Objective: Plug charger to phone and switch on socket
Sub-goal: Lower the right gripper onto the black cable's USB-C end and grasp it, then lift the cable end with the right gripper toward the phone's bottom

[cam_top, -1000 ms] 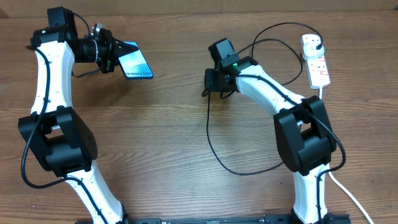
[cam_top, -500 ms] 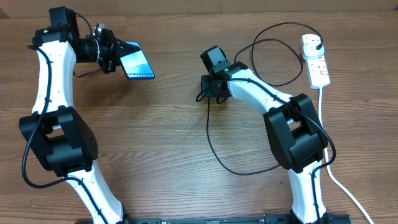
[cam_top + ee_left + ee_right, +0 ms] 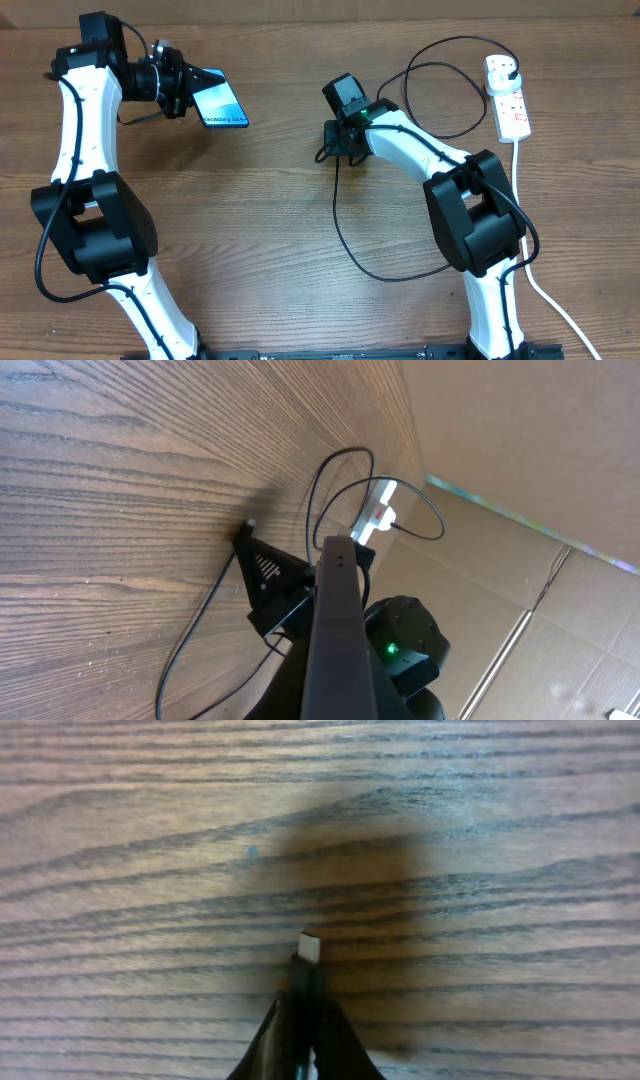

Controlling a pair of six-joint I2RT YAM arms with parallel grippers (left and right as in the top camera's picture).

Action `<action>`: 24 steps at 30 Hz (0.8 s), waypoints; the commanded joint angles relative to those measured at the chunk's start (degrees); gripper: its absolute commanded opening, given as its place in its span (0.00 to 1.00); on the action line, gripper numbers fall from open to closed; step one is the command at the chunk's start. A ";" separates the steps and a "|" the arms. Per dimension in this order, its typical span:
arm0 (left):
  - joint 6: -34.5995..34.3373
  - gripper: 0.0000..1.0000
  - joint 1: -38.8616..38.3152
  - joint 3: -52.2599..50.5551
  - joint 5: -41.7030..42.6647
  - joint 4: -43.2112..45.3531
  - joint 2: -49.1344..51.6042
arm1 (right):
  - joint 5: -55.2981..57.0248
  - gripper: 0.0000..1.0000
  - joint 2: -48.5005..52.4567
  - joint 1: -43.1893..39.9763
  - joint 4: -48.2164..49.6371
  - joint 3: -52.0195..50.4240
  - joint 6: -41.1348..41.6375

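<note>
- The left gripper (image 3: 192,84), in the upper left of the overhead view, has its jaws clenched on one short end of the phone (image 3: 222,104). The lit screen faces up at a tilt, raised off the counter (image 3: 250,220).
- In the left wrist view the phone (image 3: 335,620) shows edge-on, a slim dark bar rising from bottom centre.
- The right gripper (image 3: 338,150), just above the middle of the overhead view, points down at the counter with its jaws pinched together on the charger (image 3: 336,215) near its connector end.
- In the right wrist view the small pale connector tip (image 3: 309,949) pokes out just past the closed fingertips (image 3: 268,1045), low over the shadowed wood — whether it touches the counter cannot be told.
- The thin black cable loops away across the right half of the counter to the socket (image 3: 512,112) in the upper right corner, where a white plug (image 3: 506,68) sits at its top end.
- Phone and connector tip lie well apart.
</note>
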 commanded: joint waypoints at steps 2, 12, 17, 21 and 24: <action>-0.35 0.04 -0.44 0.07 1.77 -0.42 0.02 | -3.06 0.04 3.34 -0.13 -0.55 -0.74 2.29; -0.35 0.04 -0.44 0.07 1.77 -0.81 0.02 | -13.16 0.04 0.07 -3.32 -6.75 2.62 -2.60; -0.31 0.04 -0.44 0.07 1.77 -0.83 0.02 | -22.53 0.04 -4.74 -3.63 -8.66 3.06 -9.60; 0.17 0.04 -0.44 0.07 1.77 -0.81 0.02 | -33.51 0.04 -6.56 -3.67 -10.03 3.06 -13.86; 1.29 0.04 -0.44 0.07 1.75 -0.83 0.02 | -39.58 0.04 -6.64 -3.78 -10.56 3.04 -15.89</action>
